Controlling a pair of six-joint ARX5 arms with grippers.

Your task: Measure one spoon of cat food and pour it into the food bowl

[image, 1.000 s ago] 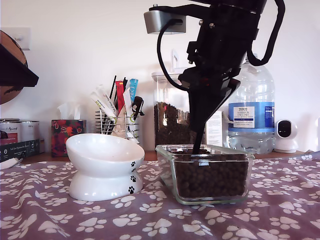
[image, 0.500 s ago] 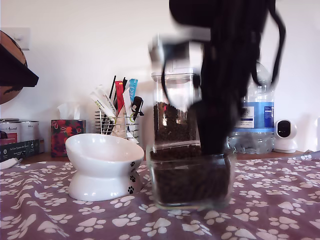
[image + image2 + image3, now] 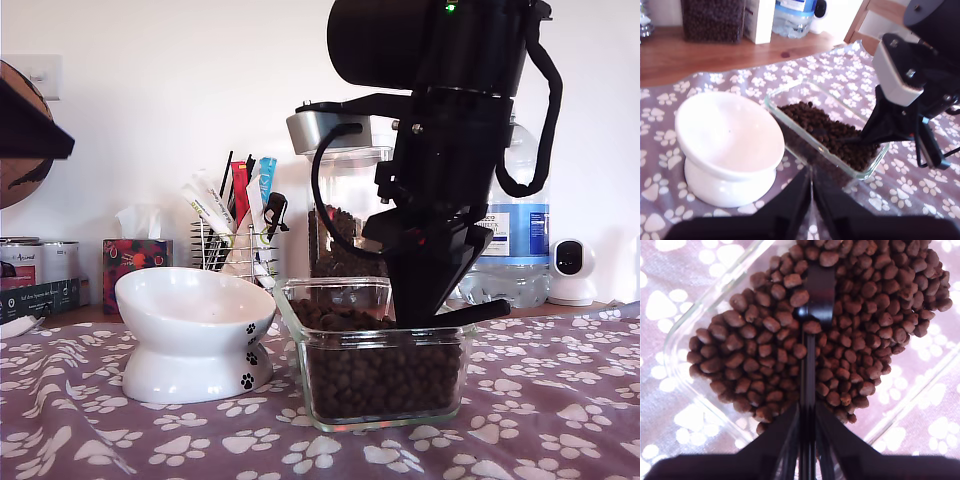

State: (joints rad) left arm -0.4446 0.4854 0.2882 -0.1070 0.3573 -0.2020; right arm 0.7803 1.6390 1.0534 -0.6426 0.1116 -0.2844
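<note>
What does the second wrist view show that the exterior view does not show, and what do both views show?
Only the second wrist view shows the cup of the spoon: the thin handle is clamped in my second gripper and the cup is partly buried in the cat food.

Only the exterior view shows the white food bowl, empty as far as its tilted rim lets me see, on that view's left beside the glass dish, plus the canister and water bottle behind.

Both show the spoon's handle, the kibble in the dish and the paw-print cloth.

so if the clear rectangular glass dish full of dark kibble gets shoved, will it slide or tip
The clear rectangular glass dish would probably slide, not tip: it looks low, wide and flat-bottomed. Filled with dark kibble, it is likely heavy. The paw-print cloth beneath may bunch and drag along.
</note>
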